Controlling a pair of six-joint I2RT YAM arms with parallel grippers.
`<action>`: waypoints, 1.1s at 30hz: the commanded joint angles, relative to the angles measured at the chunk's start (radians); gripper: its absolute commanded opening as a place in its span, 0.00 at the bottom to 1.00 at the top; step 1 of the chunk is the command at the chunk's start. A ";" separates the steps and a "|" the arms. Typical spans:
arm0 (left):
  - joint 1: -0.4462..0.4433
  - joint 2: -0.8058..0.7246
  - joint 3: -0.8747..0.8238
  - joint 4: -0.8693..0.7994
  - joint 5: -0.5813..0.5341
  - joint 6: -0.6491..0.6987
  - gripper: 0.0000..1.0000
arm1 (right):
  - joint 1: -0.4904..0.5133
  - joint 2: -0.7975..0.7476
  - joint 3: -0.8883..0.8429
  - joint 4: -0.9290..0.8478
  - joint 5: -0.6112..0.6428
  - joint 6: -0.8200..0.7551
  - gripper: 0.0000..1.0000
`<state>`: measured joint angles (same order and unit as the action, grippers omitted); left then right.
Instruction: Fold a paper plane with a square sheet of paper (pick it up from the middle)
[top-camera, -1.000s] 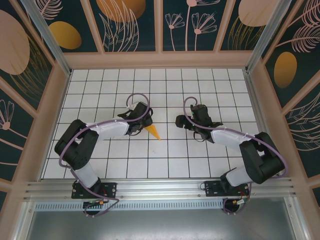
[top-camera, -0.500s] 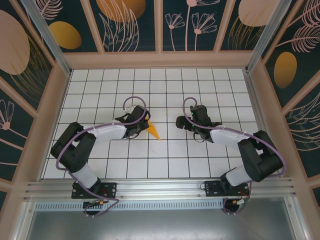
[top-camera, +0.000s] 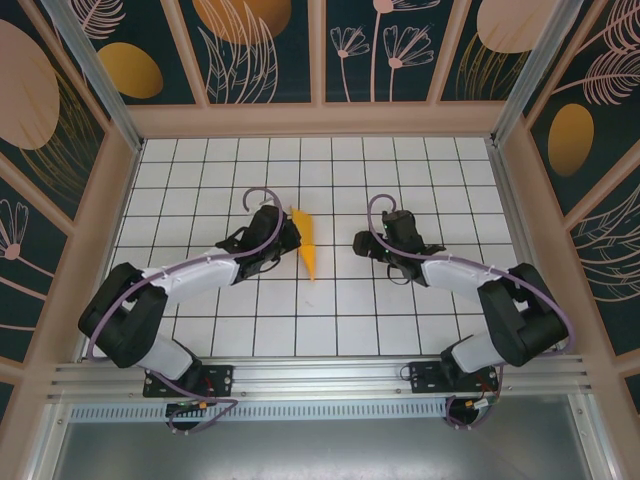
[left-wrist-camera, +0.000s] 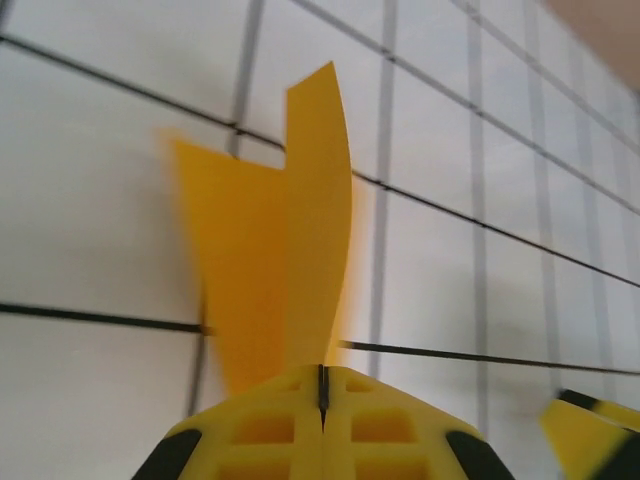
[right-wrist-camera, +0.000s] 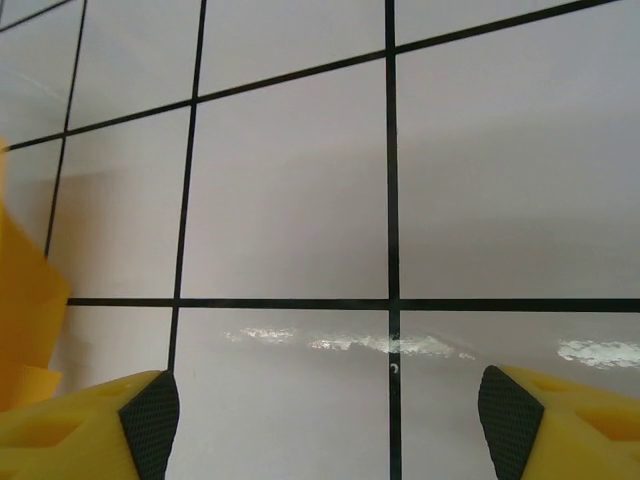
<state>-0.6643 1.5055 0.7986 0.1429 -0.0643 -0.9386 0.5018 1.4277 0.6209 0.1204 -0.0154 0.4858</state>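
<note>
You had left gripper (left-wrist-camera: 322, 398) clamped on paper plane (left-wrist-camera: 290, 240) edge, right gripper (right-wrist-camera: 325, 405) wide open; thin pinch risked slipping, creases springing

White grid-tiled table (top-camera: 380, 330), dark floral wall panels (top-camera: 380, 50), wooden frame (top-camera: 320, 118)

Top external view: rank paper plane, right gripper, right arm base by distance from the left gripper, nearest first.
1. paper plane: pinched in the left gripper, mid-table.
2. right gripper: across the gap, to its right.
3. right arm base: near-right table edge.
</note>
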 joint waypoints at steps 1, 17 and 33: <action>-0.005 -0.030 -0.039 0.193 0.153 0.056 0.00 | -0.029 -0.101 -0.043 0.056 0.008 0.025 0.81; -0.009 0.201 -0.228 0.552 0.273 -0.093 0.00 | 0.071 -0.279 0.042 -0.309 -0.071 0.045 0.89; -0.010 0.173 -0.309 0.543 0.231 -0.066 0.00 | 0.374 -0.036 0.169 -0.325 0.088 0.186 0.54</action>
<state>-0.6697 1.6974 0.4992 0.6765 0.1726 -1.0183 0.8413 1.3598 0.7380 -0.1883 0.0128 0.6575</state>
